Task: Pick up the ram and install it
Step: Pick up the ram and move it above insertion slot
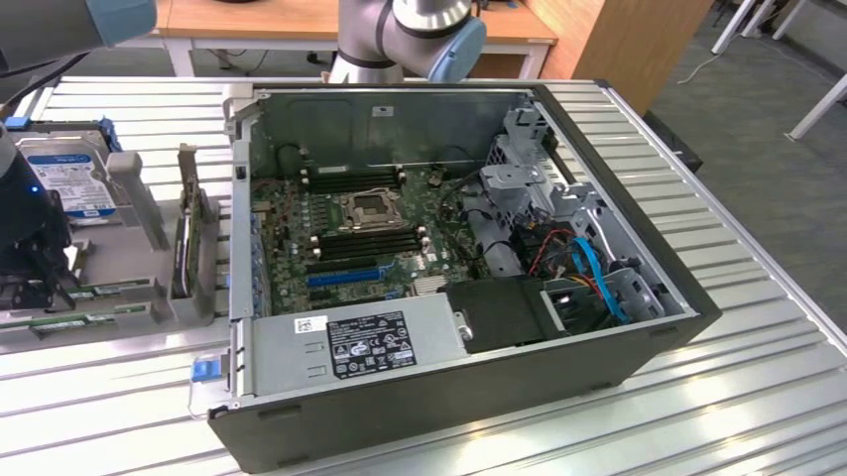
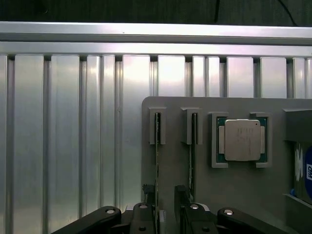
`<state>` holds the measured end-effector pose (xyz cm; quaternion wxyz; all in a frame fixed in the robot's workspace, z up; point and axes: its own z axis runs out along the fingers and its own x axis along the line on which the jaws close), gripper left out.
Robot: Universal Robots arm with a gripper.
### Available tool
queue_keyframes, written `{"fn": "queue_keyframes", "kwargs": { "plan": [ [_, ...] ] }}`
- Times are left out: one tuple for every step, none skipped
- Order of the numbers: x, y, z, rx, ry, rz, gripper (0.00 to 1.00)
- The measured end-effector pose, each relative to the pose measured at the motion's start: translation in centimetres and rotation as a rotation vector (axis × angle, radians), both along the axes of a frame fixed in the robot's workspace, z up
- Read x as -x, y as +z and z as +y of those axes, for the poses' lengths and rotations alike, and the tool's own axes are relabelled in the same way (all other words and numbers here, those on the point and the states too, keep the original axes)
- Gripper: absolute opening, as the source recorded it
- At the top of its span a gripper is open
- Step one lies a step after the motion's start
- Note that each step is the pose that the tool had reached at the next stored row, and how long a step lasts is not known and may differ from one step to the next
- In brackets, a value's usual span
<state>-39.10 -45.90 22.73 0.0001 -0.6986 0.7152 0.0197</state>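
Observation:
Two green ram sticks stand on edge in slots of a grey holder tray (image 2: 234,195): one ram (image 2: 157,141) and a second ram (image 2: 193,141) beside it. My gripper (image 2: 165,202) hangs right over the near end of the first stick, open, with that stick's edge running into the gap between the fingers (image 2: 181,195), close to one of them. In the exterior view the dark gripper (image 1: 38,278) is at the far left over the tray, with the ram sticks (image 1: 99,292) lying next to it. The open computer case (image 1: 450,397) shows the motherboard's black memory slots (image 1: 364,243).
A silver processor chip (image 2: 242,140) sits in a pocket of the tray beside the sticks. A hard drive with a blue-white label (image 1: 73,178) stands at the tray's back. Everything rests on a ribbed aluminium table (image 2: 73,136). The arm's base (image 1: 397,40) stands behind the case.

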Motion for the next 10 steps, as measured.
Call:
{"fn": "queue_keyframes", "kwargs": {
  "plan": [
    [0.0,-0.06,0.0,0.0,0.0,0.0,0.3],
    [0.0,-0.12,0.0,0.0,0.0,0.0,0.3],
    [0.0,-0.18,0.0,0.0,0.0,0.0,0.3],
    [0.0,-0.24,0.0,0.0,0.0,0.0,0.3],
    [0.0,-0.3,0.0,0.0001,0.0,0.0,0.3],
    [0.0,-0.33,0.0,0.0001,0.0,0.0001,0.3],
    [0.0,-0.33,0.0,0.0001,0.0,0.0002,0.3],
    [0.0,-0.33,0.0,0.0002,0.0,0.0002,0.3],
    [0.0,-0.33,0.0,0.0001,0.0,0.0001,0.3],
    [0.0,-0.34,0.0,0.0001,0.0,0.0,0.3]
  ]
}}
